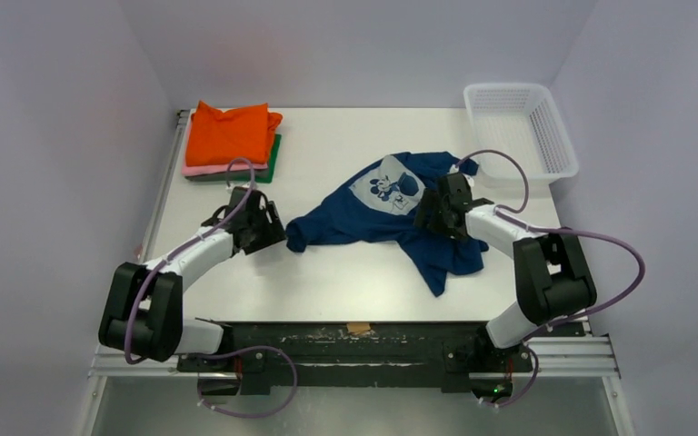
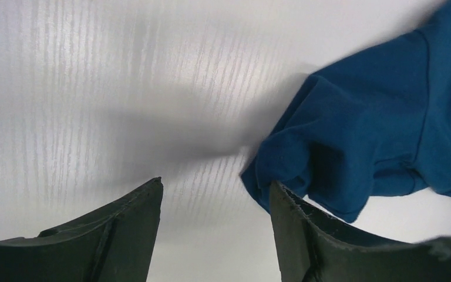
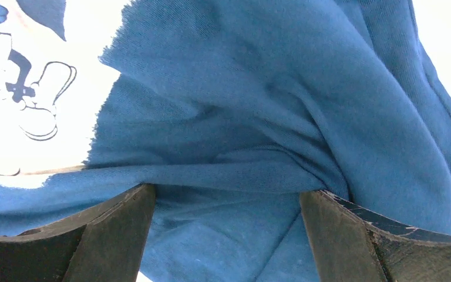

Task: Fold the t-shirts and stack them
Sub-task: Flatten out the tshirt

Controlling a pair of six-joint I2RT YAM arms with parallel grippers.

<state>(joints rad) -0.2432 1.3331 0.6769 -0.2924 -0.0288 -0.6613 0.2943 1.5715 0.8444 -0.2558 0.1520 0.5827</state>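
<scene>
Your left gripper [image 2: 214, 188]: jaws apart over bare table [image 2: 94, 88], navy t-shirt [image 1: 345, 227] edge just beside one finger. Your right gripper [image 3: 228, 197]: jaws apart over crumpled shirt, nothing clamped.

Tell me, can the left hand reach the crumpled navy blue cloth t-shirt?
Probably yes. The left hand sits open beside a corner of the crumpled navy blue cloth t-shirt, and nothing lies between them.

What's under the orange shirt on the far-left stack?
Under the orange shirt, a pink shirt edge shows at the left and near sides, a dark green shirt edge at the right. The rest of both is covered.
</scene>
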